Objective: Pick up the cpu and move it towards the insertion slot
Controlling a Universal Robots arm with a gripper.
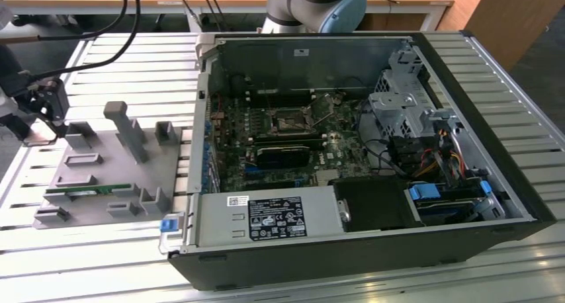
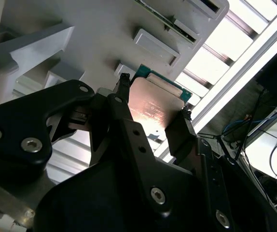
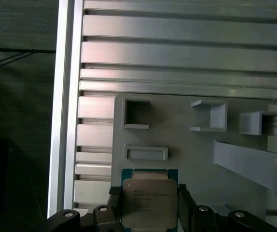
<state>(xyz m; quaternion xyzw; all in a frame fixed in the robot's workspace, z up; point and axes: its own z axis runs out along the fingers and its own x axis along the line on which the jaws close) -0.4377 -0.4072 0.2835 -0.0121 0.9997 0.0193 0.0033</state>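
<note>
Had my black two-finger gripper point(image 2: 154, 95) clamped on opposite edges of the flat square silver-topped cpu point(image 3: 149, 202), I guess so nothing pressed its shiny face, just above the grey plastic fixture tray point(image 3: 177, 145), with the dark silver-framed square insertion slot point(image 1: 289, 123) well away from me.

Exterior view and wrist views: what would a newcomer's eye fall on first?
The open computer case with the insertion slot on its green motherboard dominates the exterior view's middle. In both wrist views the gripper clamps the cpu by two edges, a grey fixture tray behind it.
</note>
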